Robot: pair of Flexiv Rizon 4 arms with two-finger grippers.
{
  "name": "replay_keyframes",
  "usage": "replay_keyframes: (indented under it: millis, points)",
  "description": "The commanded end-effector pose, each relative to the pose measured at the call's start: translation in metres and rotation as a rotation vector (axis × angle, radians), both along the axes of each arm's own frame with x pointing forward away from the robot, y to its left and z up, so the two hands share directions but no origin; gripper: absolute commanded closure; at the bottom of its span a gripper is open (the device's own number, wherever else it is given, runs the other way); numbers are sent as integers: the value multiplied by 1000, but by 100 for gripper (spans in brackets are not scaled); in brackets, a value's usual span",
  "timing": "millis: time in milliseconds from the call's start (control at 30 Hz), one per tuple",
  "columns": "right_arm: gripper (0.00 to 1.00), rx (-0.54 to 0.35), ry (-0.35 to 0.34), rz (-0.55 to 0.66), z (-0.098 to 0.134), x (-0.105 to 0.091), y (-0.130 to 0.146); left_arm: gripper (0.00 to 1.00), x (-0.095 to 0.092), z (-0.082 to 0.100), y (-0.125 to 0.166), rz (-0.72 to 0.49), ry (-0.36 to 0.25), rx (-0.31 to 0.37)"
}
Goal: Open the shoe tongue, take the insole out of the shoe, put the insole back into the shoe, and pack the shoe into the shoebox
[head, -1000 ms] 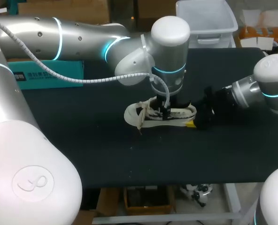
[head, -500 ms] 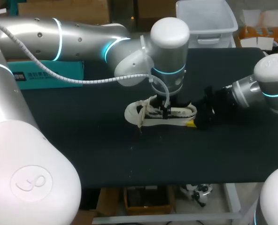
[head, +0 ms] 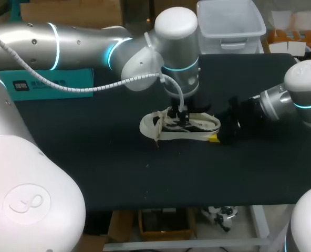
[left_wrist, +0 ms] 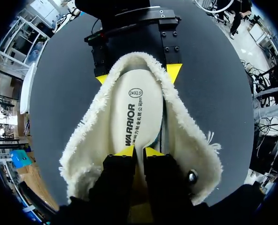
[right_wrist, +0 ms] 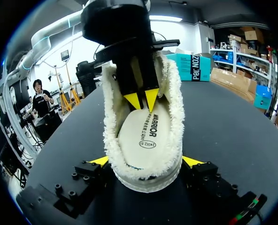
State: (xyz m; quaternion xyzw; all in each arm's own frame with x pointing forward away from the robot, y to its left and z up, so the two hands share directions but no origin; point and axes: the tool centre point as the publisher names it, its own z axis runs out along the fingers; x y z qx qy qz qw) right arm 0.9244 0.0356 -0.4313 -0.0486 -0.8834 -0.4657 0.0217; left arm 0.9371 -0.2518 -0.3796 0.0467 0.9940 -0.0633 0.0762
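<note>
The shoe [head: 179,127] lay on its sole at the middle of the table [head: 92,168] in the head view, its long axis running across the frame. The toe pointed left and the heel pointed right, toward my right arm. My right gripper [right_wrist: 146,161] was spread wide around the heel, one yellow tip pressed to each side, bracing the shoe. My left gripper [left_wrist: 139,151] came straight down into the shoe's opening, its tips drawn narrow with the insole [left_wrist: 134,117] pinched between them towards its front end. The rest of the insole stretched from there back to the heel, flat inside the fleece lining. The left arm was therefore the one placed to lift it, and I judged the pull should go up and along that axis. The shoebox [head: 45,84] sat well apart at the upper left.
</note>
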Motion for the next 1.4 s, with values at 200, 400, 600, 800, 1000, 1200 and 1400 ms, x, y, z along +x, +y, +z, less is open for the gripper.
replay_keyframes:
  millis: [200, 400, 600, 800, 1000, 1200, 1400]
  points:
    - [100, 6, 1, 9, -7, -5, 3, 100, 7, 32, -7, -38, 93, -54]
    - [100, 6, 1, 9, -7, -5, 3, 100, 2, 44, -7, -62, 156, -93]
    - [100, 6, 1, 9, -7, -5, 3, 100, -3, 53, -6, -104, 218, -133]
    - [100, 6, 1, 9, -7, -5, 3, 100, -17, 73, -7, -165, 249, -190]
    - [100, 6, 1, 9, -7, -5, 3, 100, -38, 103, -17, -228, 248, -266]
    - [100, 6, 1, 9, -7, -5, 3, 100, -53, 127, -23, -263, 254, -326]
    - [100, 6, 1, 9, -7, -5, 3, 100, -60, 121, -28, -240, 230, -298]
